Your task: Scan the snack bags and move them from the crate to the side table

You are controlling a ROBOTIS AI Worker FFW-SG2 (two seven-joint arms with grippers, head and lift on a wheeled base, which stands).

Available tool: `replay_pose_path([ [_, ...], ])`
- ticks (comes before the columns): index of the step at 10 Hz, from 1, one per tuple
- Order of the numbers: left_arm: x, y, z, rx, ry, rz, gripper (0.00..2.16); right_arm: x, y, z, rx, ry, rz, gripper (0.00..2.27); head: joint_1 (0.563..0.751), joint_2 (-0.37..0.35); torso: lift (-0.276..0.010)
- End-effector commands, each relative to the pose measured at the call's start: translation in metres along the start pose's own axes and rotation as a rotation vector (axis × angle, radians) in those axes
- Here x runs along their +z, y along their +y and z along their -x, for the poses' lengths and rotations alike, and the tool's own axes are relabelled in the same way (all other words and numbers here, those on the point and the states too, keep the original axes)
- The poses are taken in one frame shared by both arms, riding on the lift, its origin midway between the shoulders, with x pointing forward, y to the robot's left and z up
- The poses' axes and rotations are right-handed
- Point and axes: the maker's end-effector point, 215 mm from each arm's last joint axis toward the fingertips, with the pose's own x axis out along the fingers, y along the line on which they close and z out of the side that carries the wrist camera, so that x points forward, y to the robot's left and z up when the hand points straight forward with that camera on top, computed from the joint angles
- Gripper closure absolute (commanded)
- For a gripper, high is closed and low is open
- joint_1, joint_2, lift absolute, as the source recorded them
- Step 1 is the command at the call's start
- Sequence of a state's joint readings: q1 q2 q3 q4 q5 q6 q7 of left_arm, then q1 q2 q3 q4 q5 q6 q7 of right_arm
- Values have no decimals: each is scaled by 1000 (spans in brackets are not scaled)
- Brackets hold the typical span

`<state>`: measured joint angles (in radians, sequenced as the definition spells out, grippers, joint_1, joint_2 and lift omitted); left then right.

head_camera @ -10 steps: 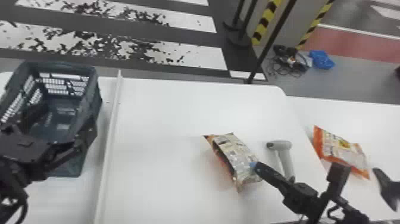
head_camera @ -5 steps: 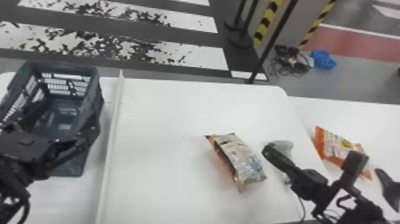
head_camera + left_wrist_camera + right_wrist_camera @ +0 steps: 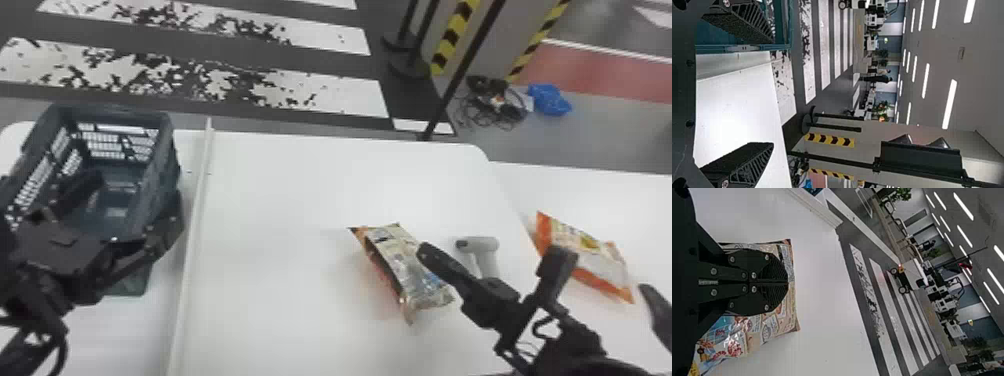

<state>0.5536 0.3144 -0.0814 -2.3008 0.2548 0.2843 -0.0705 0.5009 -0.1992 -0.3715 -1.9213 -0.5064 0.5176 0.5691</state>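
"Orange and pale printed foil: which item are we logging?"

"The bag (image 3: pixel 402 272). It is lying flat on the work table (image 3: pixel 275 200), between the crate side and the side table side."

"Tool position?"

"The right gripper (image 3: pixel 785 282) is hovering close in, its two fingers pressing together with nothing between them. In the head view its tip is overlapping the bag's scanner-side edge; in the wrist view the bag is spreading out behind both fingers. Contact: cannot tell."

"Step in hand?"

"My judgement: the scanning stage. This bag is waiting outside the crate, and the scanner (image 3: pixel 487 245) is lying just beyond the right gripper. Whether its code is already read, I am leaving blank."

"And the next move?"

"If scanning is pending, it is calling for the right gripper to be parting its fingers and taking up the scanner. If scanning is done, those fingers are needing to be straddling the bag for the transfer."

"Farther out?"

"A second bag (image 3: pixel 592 255) is resting on the side table (image 3: pixel 630 195), so I am reading the drop area as being there."

"Other side?"

"The left gripper (image 3: pixel 771 92) is standing at the crate (image 3: pixel 162 185), fingers spreading wide: one is sitting over the inside, the other is hanging outside the wall. It is holding no bag."
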Motion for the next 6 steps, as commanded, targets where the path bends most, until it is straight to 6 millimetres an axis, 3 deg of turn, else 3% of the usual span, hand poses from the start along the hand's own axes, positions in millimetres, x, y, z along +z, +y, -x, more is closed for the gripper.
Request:
replay_pose_path([
  [1,0,2,0,2,2,-5,66,-16,3,-8,8,9,-6,2243,695,-214,-87],
  [6,-5,4,-4,1,10,2,66,-64,16,-30,-19,4,-35,2240,695,-164,-87],
])
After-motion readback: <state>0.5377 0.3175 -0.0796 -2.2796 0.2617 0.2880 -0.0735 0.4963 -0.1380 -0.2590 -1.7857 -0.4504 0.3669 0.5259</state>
